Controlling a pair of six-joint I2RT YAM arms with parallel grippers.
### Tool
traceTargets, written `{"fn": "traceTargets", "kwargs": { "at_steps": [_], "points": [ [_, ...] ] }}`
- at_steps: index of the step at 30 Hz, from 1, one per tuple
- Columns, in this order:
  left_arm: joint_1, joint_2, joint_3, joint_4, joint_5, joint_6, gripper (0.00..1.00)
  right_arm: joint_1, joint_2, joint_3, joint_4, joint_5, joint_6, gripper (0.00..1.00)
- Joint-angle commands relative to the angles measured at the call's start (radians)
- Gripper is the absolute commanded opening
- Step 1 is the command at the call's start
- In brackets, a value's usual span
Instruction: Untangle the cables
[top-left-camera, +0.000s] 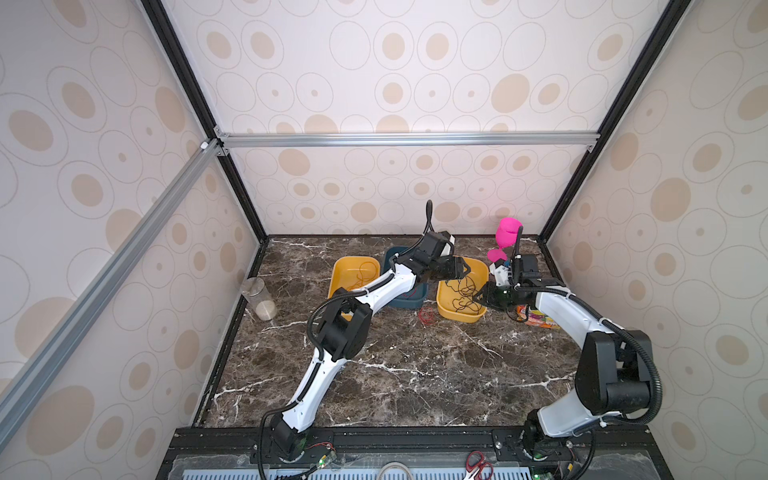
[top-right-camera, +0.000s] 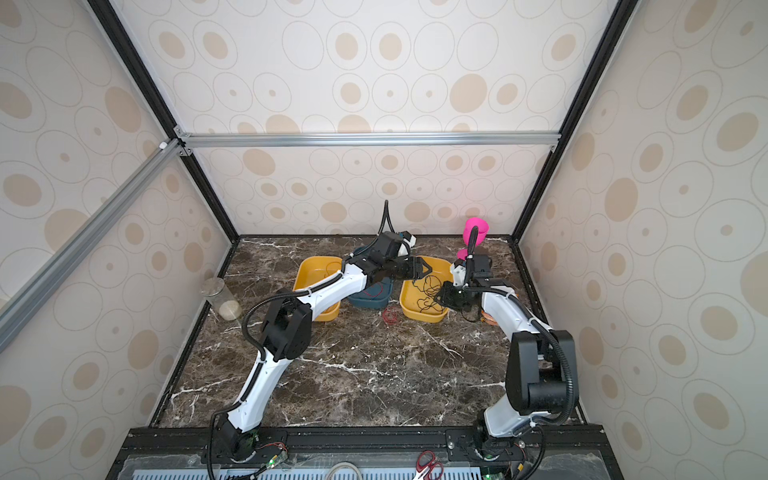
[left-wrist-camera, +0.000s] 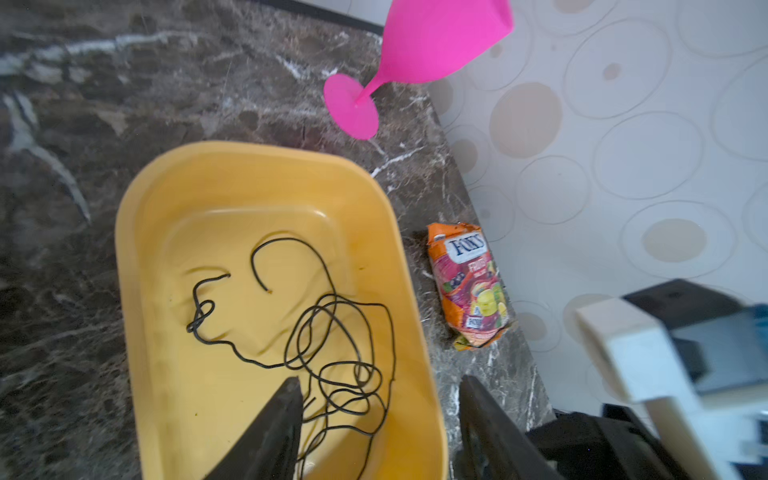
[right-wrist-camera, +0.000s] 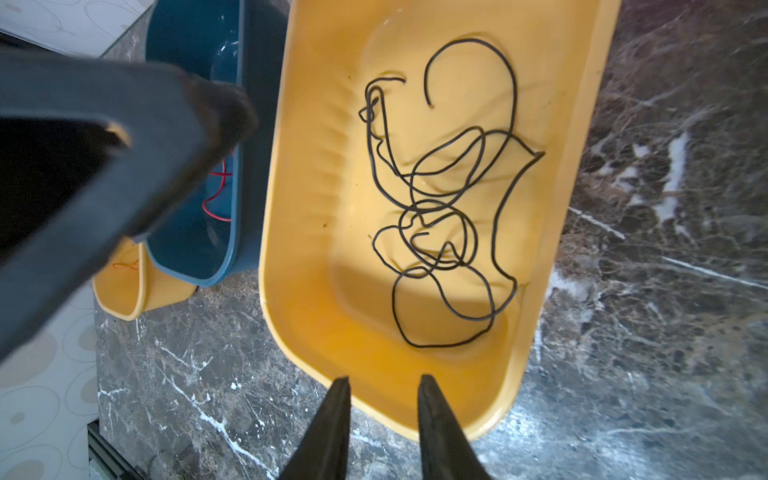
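Left gripper (left-wrist-camera: 380, 379) hangs with jaws spread and empty over the yellow tray (right-wrist-camera: 299, 249) that holds the tangled black cable (right-wrist-camera: 440, 208). Well left of that tray, an orange cable (right-wrist-camera: 124, 266) lies in another yellow tray (top-left-camera: 349, 270). Just left of it, a red cable (right-wrist-camera: 223, 174) sits in the blue tray (right-wrist-camera: 187, 54). A red coil (top-left-camera: 427, 316) lies on the marble table (top-left-camera: 415, 374) by its front-left corner. Right gripper (right-wrist-camera: 384, 377) hovers at its right rim, jaws parted, gripping nothing.
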Motion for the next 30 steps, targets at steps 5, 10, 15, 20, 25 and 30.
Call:
{"fn": "traceTargets", "kwargs": {
  "at_steps": [5,10,15,20,25,30],
  "points": [
    [0.01,-0.247,-0.25,0.041,-0.037,0.081,0.6,0.057,-0.073,-0.041,-0.01,-0.002,0.033,0.33],
    [0.027,-0.428,-0.564,0.135,-0.067,0.062,0.6,0.18,-0.102,-0.07,0.041,0.068,0.092,0.41],
    [0.063,-0.582,-0.838,0.224,-0.077,0.023,0.6,0.34,-0.082,-0.075,0.096,0.213,0.177,0.42],
    [0.11,-0.718,-1.045,0.294,-0.076,-0.004,0.6,0.474,-0.005,-0.06,0.152,0.383,0.264,0.42],
    [0.156,-0.811,-1.188,0.33,-0.067,-0.009,0.6,0.545,0.12,0.002,0.17,0.484,0.31,0.41],
    [0.194,-0.863,-1.279,0.367,-0.038,-0.013,0.6,0.553,0.224,0.092,0.12,0.576,0.319,0.4]
  ]
}}
